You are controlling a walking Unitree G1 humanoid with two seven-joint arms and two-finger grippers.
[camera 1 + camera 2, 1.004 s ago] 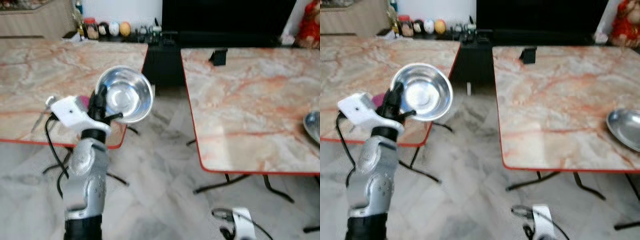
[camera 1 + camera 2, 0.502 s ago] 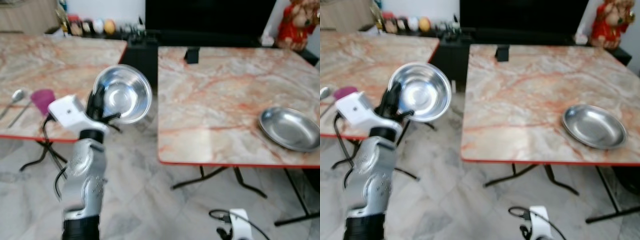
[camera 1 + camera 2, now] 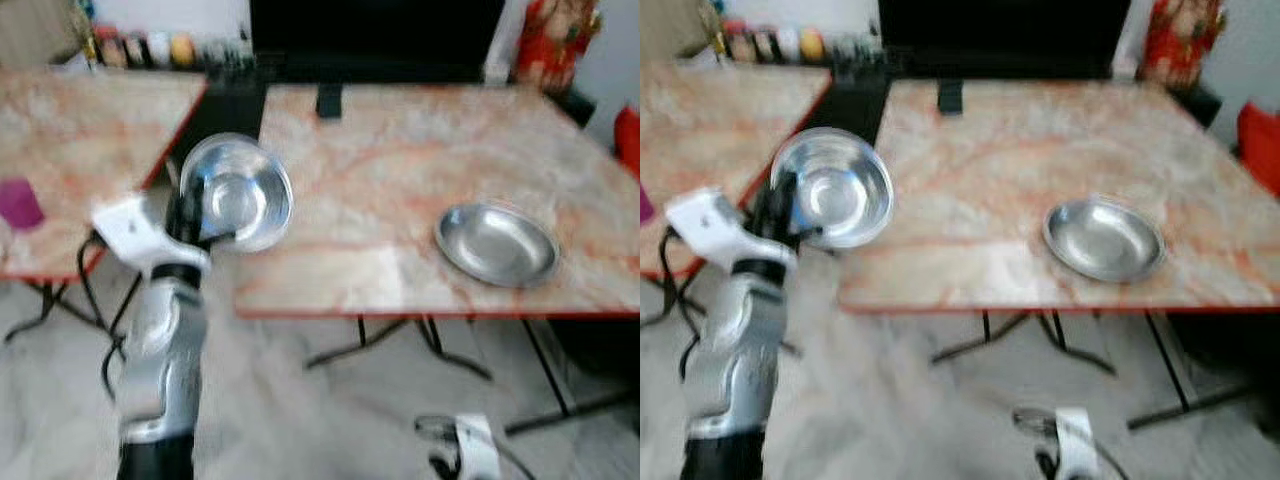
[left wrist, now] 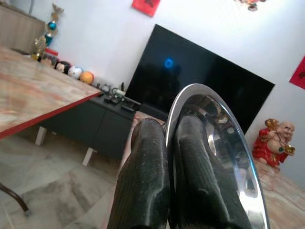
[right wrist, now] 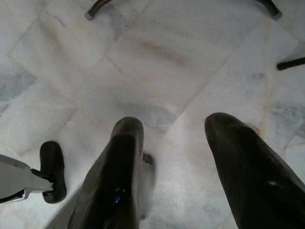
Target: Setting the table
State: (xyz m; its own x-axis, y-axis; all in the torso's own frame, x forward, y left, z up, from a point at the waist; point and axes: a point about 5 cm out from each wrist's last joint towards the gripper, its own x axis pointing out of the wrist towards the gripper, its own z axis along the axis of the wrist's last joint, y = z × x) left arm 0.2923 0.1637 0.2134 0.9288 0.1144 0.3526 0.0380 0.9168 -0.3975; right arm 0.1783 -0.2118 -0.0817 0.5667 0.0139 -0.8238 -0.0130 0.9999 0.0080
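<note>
Fingers (image 4: 143, 191) of left gripper (image 3: 190, 215) pinch bowl (image 3: 238, 193) rim; right gripper (image 5: 181, 167) gapes over floor.

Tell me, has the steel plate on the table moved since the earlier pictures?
No. The steel plate keeps its place near the table's front edge; the whole view has shifted because the camera moved to the right.

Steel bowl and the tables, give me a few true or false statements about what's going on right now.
1. The left hand grips the steel bowl by its rim. True.
2. The bowl rests on the right table. False: it is held in the air at that table's near-left corner.
3. A steel plate lies on the right table. True.
4. The right hand holds a spoon. False: its fingers are open over the floor, holding nothing.
5. A purple cup sits on the left table. True.
</note>
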